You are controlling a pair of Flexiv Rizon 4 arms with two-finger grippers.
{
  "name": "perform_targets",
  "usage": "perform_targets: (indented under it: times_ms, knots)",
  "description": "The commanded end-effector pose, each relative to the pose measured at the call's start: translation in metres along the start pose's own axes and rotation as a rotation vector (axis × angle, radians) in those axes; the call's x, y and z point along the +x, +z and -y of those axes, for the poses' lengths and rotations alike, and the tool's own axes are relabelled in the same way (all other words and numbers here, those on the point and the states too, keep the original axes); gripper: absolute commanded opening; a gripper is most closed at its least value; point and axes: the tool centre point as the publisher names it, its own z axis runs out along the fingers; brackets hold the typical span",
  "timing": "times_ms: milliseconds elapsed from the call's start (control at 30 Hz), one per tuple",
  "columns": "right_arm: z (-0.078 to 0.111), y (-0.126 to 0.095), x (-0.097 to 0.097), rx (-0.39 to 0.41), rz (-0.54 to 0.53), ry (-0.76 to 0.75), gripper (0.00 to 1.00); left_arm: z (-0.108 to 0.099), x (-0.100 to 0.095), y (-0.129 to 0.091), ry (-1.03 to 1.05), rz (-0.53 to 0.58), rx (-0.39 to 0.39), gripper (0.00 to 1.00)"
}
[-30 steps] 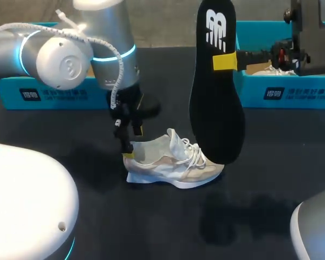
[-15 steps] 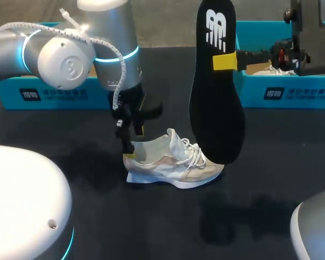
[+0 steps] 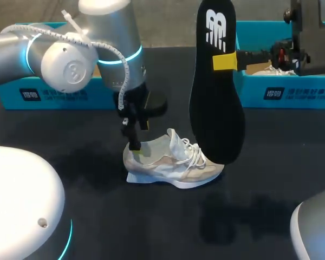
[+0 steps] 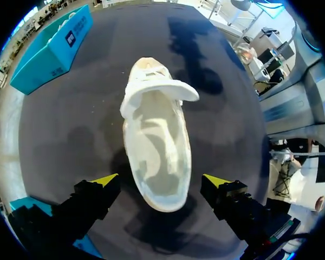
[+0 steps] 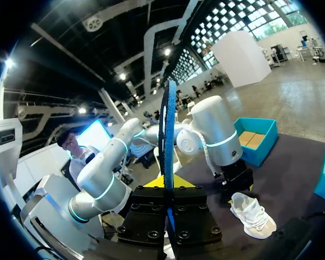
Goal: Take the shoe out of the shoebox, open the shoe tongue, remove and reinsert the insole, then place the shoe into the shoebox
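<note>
A white and beige shoe point(image 3: 170, 162) lies on its sole on the black table, toe to the right. My left gripper point(image 3: 138, 138) stands open over its heel. In the left wrist view the shoe point(image 4: 154, 135) points away with its heel between the spread fingertips point(image 4: 105, 180), neither touching, and its tongue point(image 4: 165, 89) is pulled forward. The black insole point(image 3: 216, 81) hangs upright above the shoe's toe, my right gripper point(image 3: 226, 61) shut on its edge. In the right wrist view the insole point(image 5: 167, 130) shows edge-on in that gripper point(image 5: 168, 190), with the shoe point(image 5: 253, 214) below.
A teal shoebox part point(image 3: 49, 92) stands at the back left behind my left arm. Another teal box point(image 3: 284, 89) at the back right holds something white point(image 3: 268, 69). In the left wrist view a teal box point(image 4: 54, 46) lies beyond the shoe.
My left arm has shifted to the right, bringing its open gripper from beside the heel to over it. The right arm and insole have stayed still.
</note>
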Motion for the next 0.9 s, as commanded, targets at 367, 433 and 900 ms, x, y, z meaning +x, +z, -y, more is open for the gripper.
perform_targets:
  times_ms: [367, 433, 900]
  knots:
    - [-0.003, 0.004, -0.001, 0.004, 0.001, 0.002, 0.00, 0.032, -0.037, 0.041, 0.014, 0.047, 0.051, 1.00]
    - [-0.003, 0.004, -0.001, 0.004, 0.001, 0.002, 0.00, 0.035, -0.041, 0.046, 0.014, 0.041, 0.060, 1.00]
    - [-0.003, 0.004, -0.001, 0.004, 0.001, 0.002, 0.00, 0.056, -0.058, 0.073, 0.012, 0.019, 0.096, 0.89]
